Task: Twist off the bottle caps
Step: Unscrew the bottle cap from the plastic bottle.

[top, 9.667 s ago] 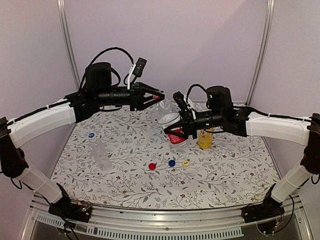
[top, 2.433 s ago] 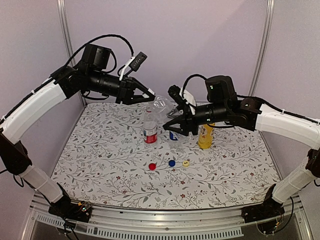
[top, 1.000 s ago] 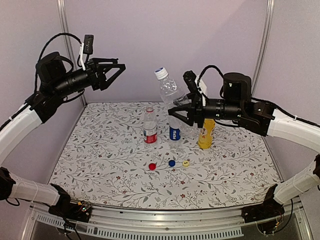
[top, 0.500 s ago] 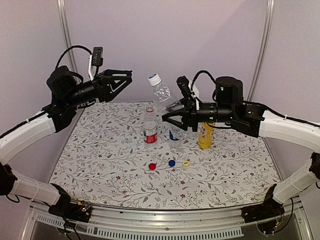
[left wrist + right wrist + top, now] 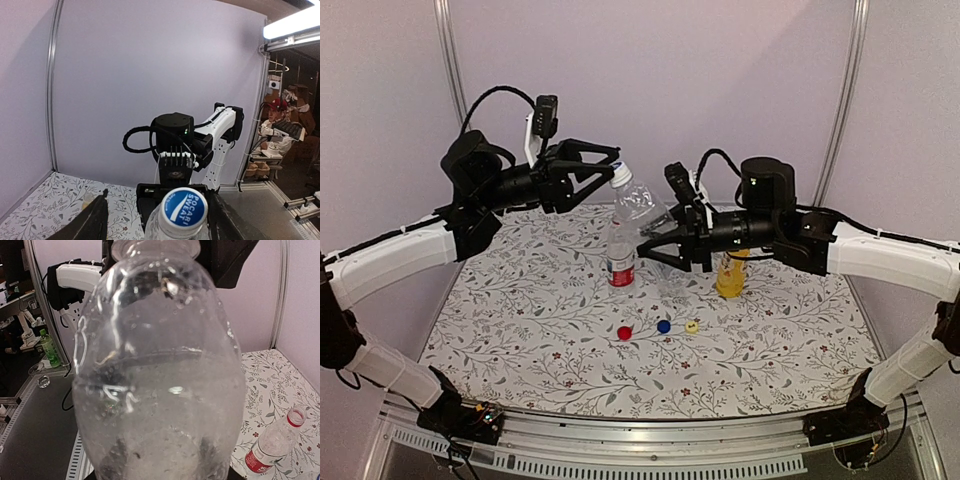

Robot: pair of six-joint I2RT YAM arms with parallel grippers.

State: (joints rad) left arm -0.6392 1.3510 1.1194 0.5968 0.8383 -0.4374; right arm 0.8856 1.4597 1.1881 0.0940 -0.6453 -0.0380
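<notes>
The right gripper [image 5: 658,246] clamps a clear bottle [image 5: 636,208] and holds it tilted above the far middle of the table [image 5: 520,330], its blue-and-white cap [image 5: 622,172] pointing left. The left gripper [image 5: 611,168] straddles that cap, jaws apart and clear of it. Below stands an open red-label bottle [image 5: 621,262], a yellow bottle [image 5: 728,280] to its right, and three loose caps [image 5: 664,326] lie nearer.

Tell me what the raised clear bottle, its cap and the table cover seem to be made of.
The clear bottle: thin transparent plastic, glossy; highlights glint on it and the background shows through. Its cap: opaque moulded plastic, white side, blue printed top. The table cover: probably printed cloth or vinyl, with a matte floral pattern; which one is unclear.
</notes>
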